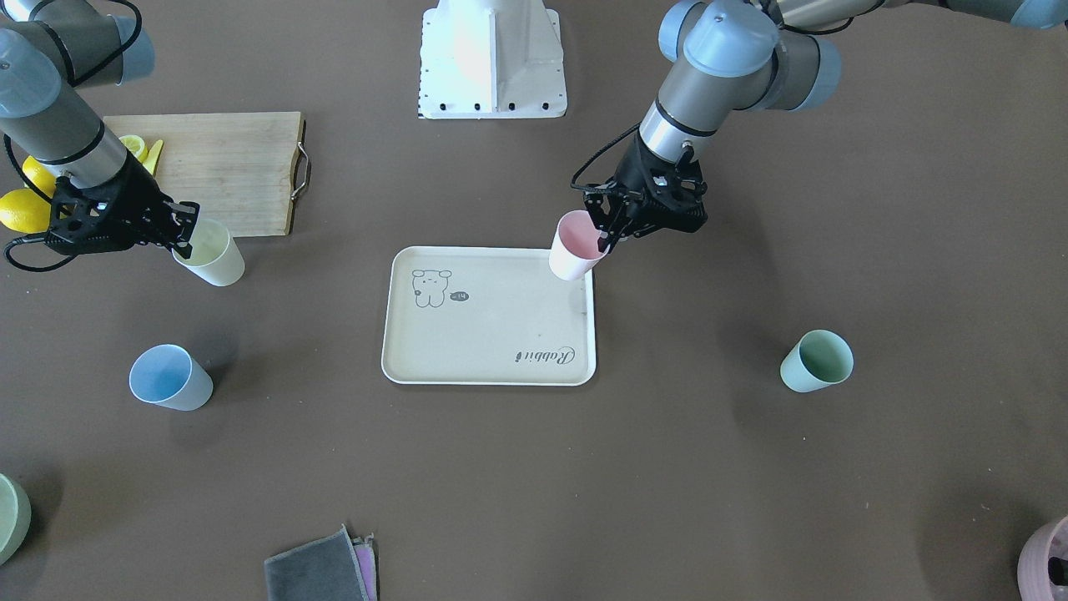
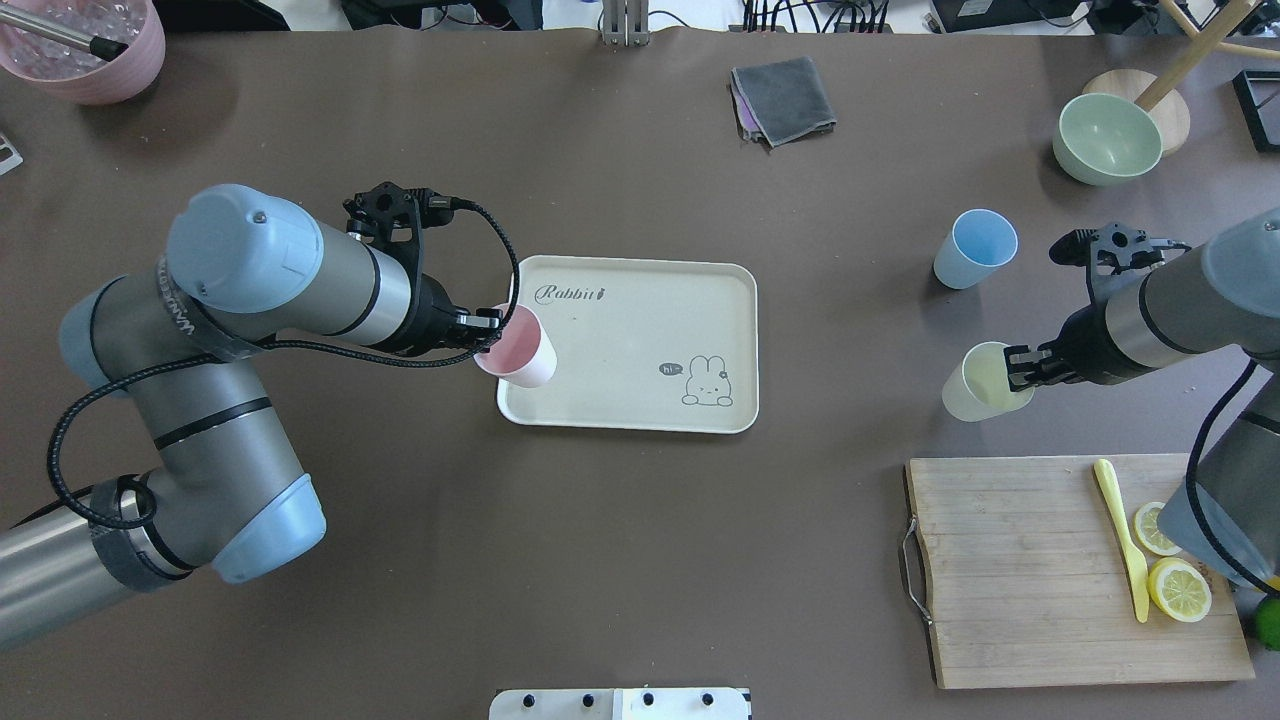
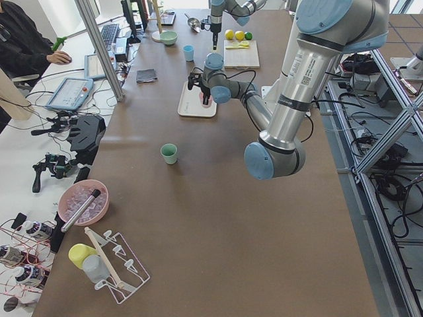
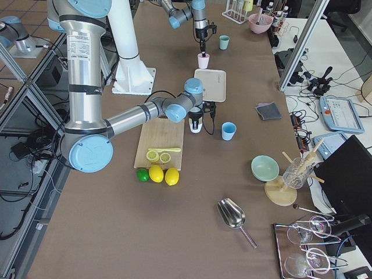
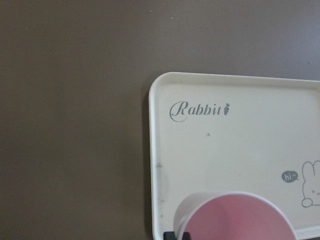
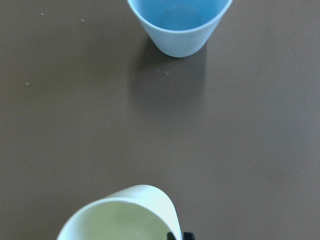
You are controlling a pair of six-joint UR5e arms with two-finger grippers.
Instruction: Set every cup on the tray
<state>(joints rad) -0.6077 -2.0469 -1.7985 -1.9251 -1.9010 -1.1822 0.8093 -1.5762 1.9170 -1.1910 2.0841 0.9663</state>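
My left gripper (image 2: 490, 335) is shut on the rim of the pink cup (image 2: 520, 347) and holds it tilted over the tray's (image 2: 640, 300) near-left corner. The left wrist view shows the pink cup (image 5: 235, 217) above the tray (image 5: 210, 165). My right gripper (image 2: 1015, 370) is shut on the rim of the pale yellow cup (image 2: 980, 395), right of the tray. The light blue cup (image 2: 975, 248) stands on the table beyond it. The mint green cup (image 1: 816, 361) stands alone on the table on the left arm's side, hidden in the overhead view.
A wooden cutting board (image 2: 1020, 570) with lemon slices and a yellow knife lies near the right arm. Whole lemons (image 1: 21, 209) lie beside it. A green bowl (image 2: 1107, 137), a grey cloth (image 2: 785, 98) and a pink bowl (image 2: 85, 50) sit along the far edge.
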